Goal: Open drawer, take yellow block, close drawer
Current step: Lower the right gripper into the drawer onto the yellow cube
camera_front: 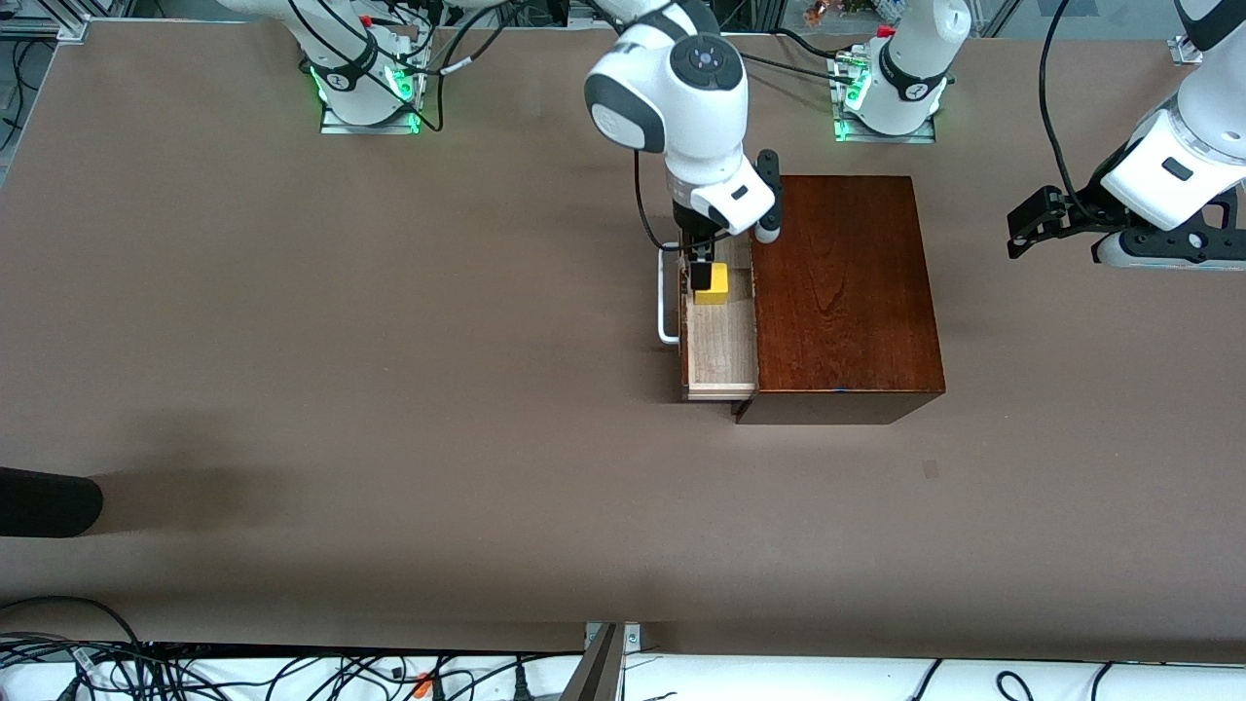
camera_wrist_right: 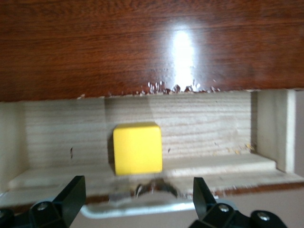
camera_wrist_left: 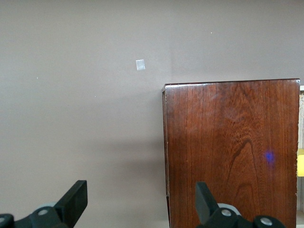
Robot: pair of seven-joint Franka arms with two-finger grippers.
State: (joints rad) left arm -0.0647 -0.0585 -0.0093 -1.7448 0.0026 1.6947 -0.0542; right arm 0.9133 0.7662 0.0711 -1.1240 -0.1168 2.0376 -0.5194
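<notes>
- The right arm hides the end of the drawer (camera_front: 720, 336) nearest the bases.
- The yellow block (camera_wrist_left: 300, 162) is cut by the left wrist view's edge.

The drawer (camera_front: 721, 336) is standing pulled partway out of its dark mahogany box (camera_front: 845, 292), its pale wood tray lying open and its white bar handle (camera_front: 666, 302) facing the right arm's end of the bench. The yellow block (camera_front: 713, 283), a small plain cube, is sitting upright on the tray floor, near the drawer's front.
</notes>
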